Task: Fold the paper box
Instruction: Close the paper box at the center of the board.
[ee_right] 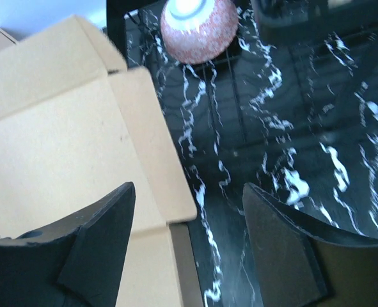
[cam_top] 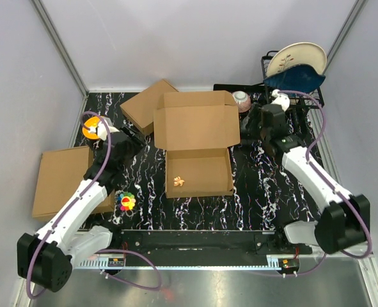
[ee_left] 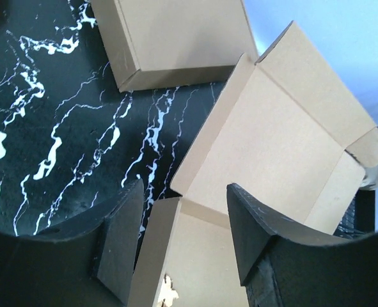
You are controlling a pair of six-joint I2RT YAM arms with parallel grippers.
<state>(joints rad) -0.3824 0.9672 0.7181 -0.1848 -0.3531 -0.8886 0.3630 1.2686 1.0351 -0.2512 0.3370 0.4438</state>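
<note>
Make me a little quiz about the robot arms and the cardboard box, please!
1. True or false: the paper box has its lid shut.
2. What lies inside the box? A) a small orange-yellow piece B) a plate C) a spoon
3. Fill the gap: the left gripper and the right gripper both have their jaws ____.
Key: 1 false; 2 A; 3 open.
</note>
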